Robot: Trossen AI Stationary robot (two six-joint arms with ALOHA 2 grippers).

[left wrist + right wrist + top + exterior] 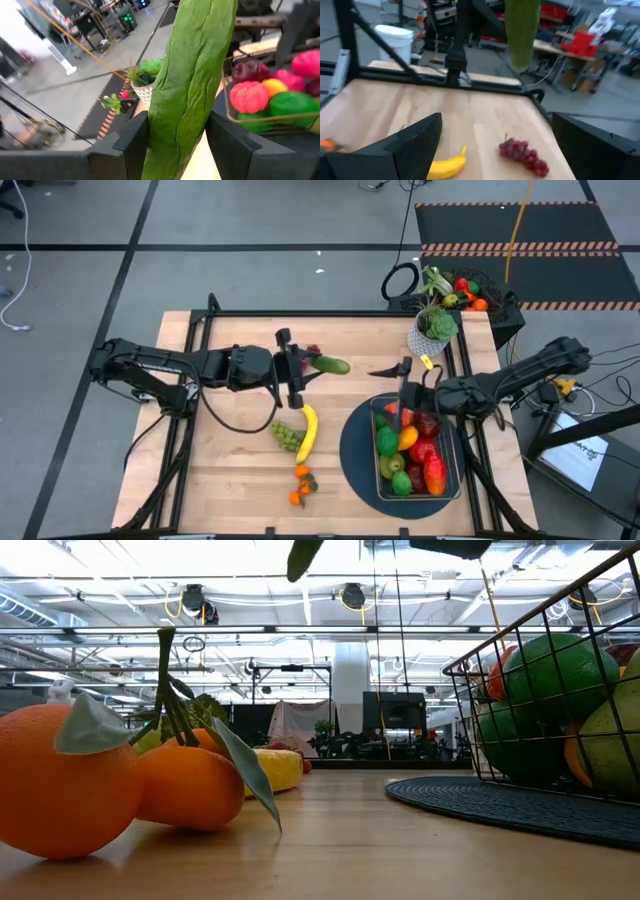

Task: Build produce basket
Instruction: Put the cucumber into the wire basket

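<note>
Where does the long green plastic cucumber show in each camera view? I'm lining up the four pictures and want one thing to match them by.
High view: the long green plastic cucumber sits mid-table, held by the left gripper.
Low view: only its dark tip hangs at the top edge.
Left wrist view: it fills the centre, clamped between the fingers.
Right wrist view: it hangs at the top, above the table.
Shared landmark: the yellow banana, also in the low and right wrist views.

potted plant (434,328) at table corner, dark round mat (356,450) nearby

My wooden counter (240,470) carries a banana (308,432), green grapes (287,436), oranges (300,485), and at three o'clock a dark round mat (352,450).
</note>
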